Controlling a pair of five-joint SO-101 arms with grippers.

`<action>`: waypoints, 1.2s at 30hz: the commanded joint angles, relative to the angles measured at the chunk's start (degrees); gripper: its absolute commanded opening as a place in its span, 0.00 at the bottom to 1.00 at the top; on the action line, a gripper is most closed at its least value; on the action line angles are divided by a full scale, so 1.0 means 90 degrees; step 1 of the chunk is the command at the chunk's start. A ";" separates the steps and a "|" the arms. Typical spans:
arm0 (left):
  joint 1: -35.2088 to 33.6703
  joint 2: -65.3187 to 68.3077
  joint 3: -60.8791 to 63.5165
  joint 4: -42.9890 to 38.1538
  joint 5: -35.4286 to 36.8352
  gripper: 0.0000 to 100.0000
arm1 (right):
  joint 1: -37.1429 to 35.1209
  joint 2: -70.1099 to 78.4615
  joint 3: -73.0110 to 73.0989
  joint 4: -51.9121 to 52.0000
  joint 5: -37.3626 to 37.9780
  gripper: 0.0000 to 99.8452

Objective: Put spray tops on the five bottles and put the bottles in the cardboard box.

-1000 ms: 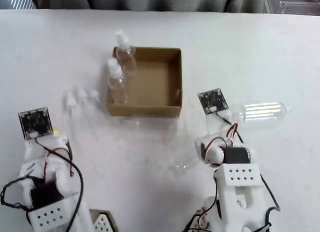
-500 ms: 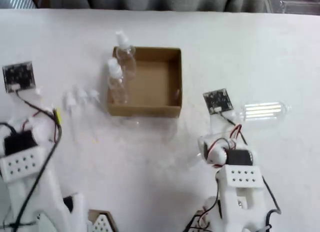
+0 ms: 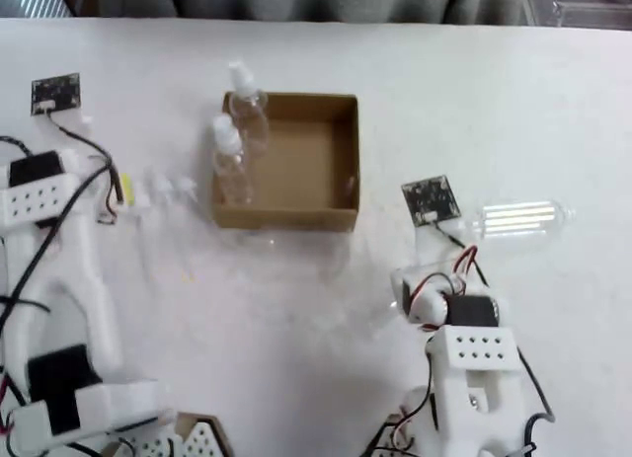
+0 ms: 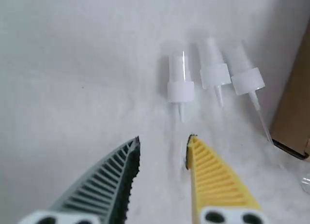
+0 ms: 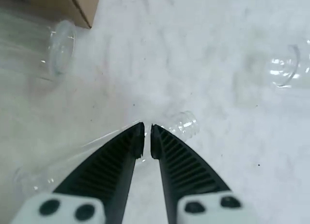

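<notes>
Three loose white spray tops (image 4: 180,86) lie side by side on the white table, left of the cardboard box (image 3: 338,161). My left gripper (image 4: 164,139) hovers open just short of them, its grey and yellow fingers apart with nothing between. Two capped bottles (image 3: 232,159) stand at the box's left wall. My right gripper (image 5: 147,126) is shut, its black fingertips over a clear uncapped bottle (image 5: 185,123) lying on the table. Another uncapped bottle (image 5: 59,49) lies by the box corner, and a third (image 3: 518,220) lies to the right.
The box's corner (image 4: 293,112) stands close beside the spray tops. The left arm (image 3: 44,190) stretches along the table's left side. A dark curtain runs along the far edge of the table.
My left arm has swung up from the front left and stretched out to the spray tops. The right arm has shifted only slightly.
</notes>
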 commanded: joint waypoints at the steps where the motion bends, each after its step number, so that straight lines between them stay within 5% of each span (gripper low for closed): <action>1: 0.0151 0.0571 -0.0733 -0.0010 0.0039 0.17 | 0.0073 0.0044 0.0068 -0.0015 0.0068 0.01; 7: 0.0298 0.1587 -0.1397 0.0020 0.0039 0.28 | 0.0073 0.0044 0.0078 -0.0015 0.0068 0.01; 27: 0.0112 0.3609 -0.3204 0.0039 0.0029 0.28 | 0.0063 0.0044 0.0088 -0.0015 0.0068 0.01; 36: 0.0259 0.3609 -0.3214 0.0264 -0.0723 0.14 | 0.0054 0.0044 0.0088 -0.0015 0.0068 0.01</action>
